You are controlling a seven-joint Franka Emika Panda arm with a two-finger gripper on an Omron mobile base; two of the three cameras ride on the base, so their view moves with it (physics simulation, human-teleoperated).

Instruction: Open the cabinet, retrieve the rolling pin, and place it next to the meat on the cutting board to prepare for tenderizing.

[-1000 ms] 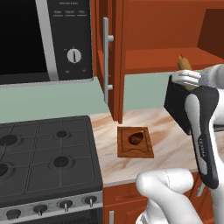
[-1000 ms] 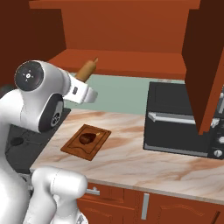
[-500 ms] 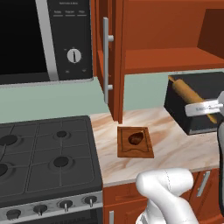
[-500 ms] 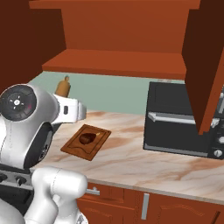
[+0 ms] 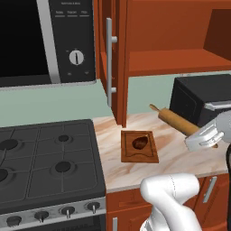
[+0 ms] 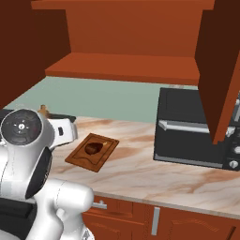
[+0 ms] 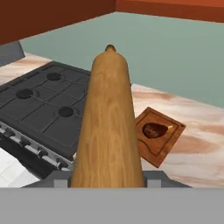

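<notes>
My gripper (image 5: pixel 202 137) is shut on the rolling pin (image 5: pixel 177 119), a light-tan wooden cylinder that hangs tilted above the counter, right of the cutting board (image 5: pixel 127 154). The hand view looks along the rolling pin (image 7: pixel 109 127), which rises between the fingertips (image 7: pixel 60 178). Past it lies the cutting board (image 7: pixel 169 146) with the meat (image 7: pixel 154 130). That meat (image 5: pixel 140 142) is a small dark lump on the board's middle. From the right, the gripper (image 6: pixel 63 131) sits left of the cutting board (image 6: pixel 77 158) and the meat (image 6: pixel 93 148). The cabinet (image 5: pixel 167 61) stands open, its door (image 5: pixel 113 58) swung out.
A black stove (image 5: pixel 45 158) takes the counter's left side under a microwave (image 5: pixel 40 40). A black toaster oven (image 6: pixel 197 126) stands on the counter at the right. The cabinet's other open door (image 6: pixel 220 65) hangs above it. Marble counter (image 6: pixel 140 173) lies bare between board and oven.
The arm has swung down from the cabinet shelf, carrying the rolling pin lower and toward the board. The grip has not changed.
</notes>
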